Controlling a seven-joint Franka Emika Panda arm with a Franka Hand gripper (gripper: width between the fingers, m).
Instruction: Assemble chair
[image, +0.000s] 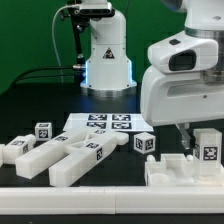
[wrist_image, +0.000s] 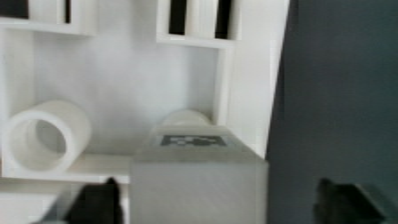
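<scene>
Chair parts (image: 72, 152): glossy white blocky plastic, tagged. Bars lie loose on the black counter (image: 40, 115). Both views show the slotted slab (wrist_image: 107, 90) and the tagged block (wrist_image: 196, 180) between the wide-open claw (wrist_image: 226, 200), ungripped.

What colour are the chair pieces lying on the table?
The chair pieces are white, with black-and-white square tags. The exterior view shows them best.

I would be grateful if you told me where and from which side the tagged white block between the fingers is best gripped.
Probably across its two flat side faces, just below the plain top, coming straight down from above. In the wrist view the tagged block shows straight, parallel sides, and the open gripper has a finger on each side, with gaps.
</scene>
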